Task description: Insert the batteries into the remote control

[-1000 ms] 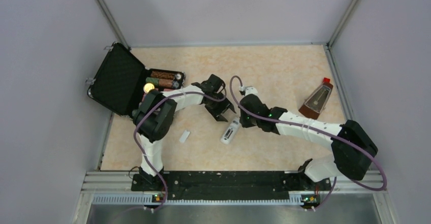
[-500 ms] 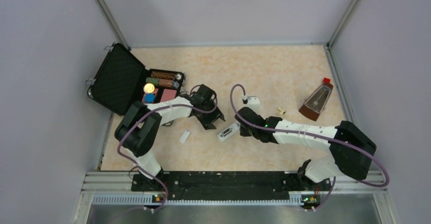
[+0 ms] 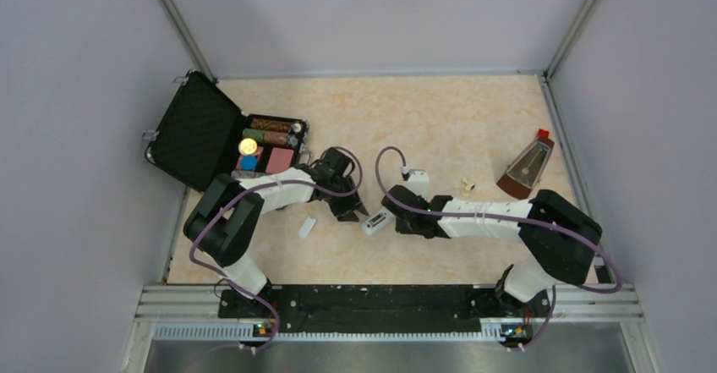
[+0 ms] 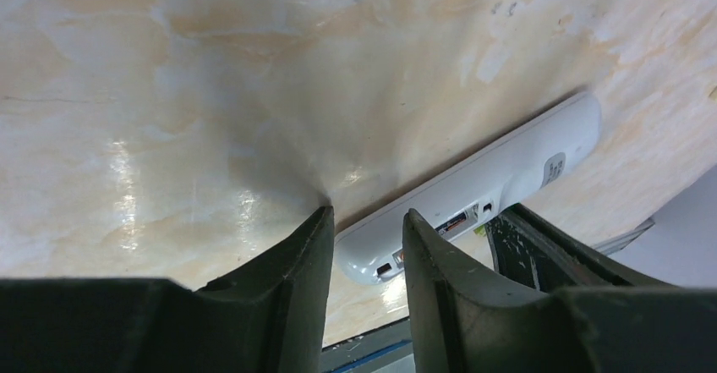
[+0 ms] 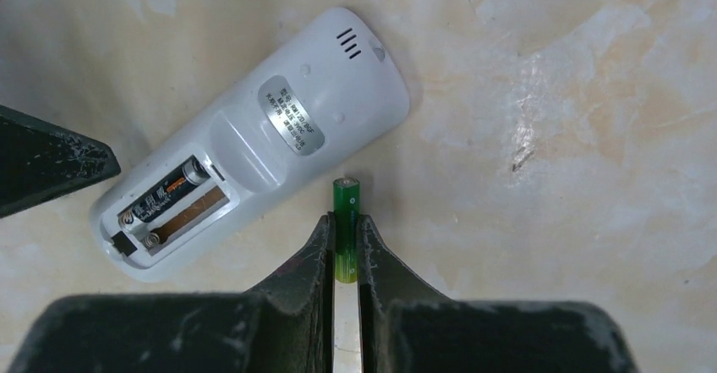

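One remote, two batteries: one seated, one in the right gripper.

On one table (image 3: 440, 119), two arms meet near the middle. One open black case (image 3: 190, 132) lies at the far left and one metronome (image 3: 526, 168) stands well apart at the right. One remote (image 5: 279, 128) lies back-up between the grippers, its compartment uncovered. One loose white cover (image 3: 306, 227) lies near it on the left. The left gripper (image 4: 368, 216) is parted and holds nothing, its fingers just beside the remote's compartment end. The right gripper (image 5: 345, 221) is clenched on one green battery (image 5: 345, 200), whose tip is just beside the remote's long edge. One dark battery (image 5: 165, 193) sits in one of the two slots.
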Controlling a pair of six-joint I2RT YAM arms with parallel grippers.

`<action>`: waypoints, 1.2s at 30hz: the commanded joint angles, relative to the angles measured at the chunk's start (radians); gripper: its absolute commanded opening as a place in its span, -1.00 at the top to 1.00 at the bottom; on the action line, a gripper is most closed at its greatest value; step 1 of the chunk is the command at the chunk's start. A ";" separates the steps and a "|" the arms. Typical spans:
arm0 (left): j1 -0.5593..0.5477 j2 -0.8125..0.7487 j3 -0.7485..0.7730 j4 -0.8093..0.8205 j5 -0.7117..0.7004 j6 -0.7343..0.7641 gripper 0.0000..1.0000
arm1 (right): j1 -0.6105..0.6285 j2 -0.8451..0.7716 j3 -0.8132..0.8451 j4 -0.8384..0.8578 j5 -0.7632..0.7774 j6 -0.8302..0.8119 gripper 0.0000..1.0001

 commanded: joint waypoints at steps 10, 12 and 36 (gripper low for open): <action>-0.005 0.017 -0.109 0.108 0.082 0.109 0.22 | 0.012 0.139 0.107 0.072 0.071 0.019 1.00; -0.004 0.017 -0.110 0.101 0.073 0.106 0.22 | 0.012 0.144 0.133 0.041 0.077 0.018 1.00; -0.002 -0.082 -0.174 0.099 0.024 -0.033 0.37 | 0.143 0.029 0.238 -0.107 0.280 0.185 1.00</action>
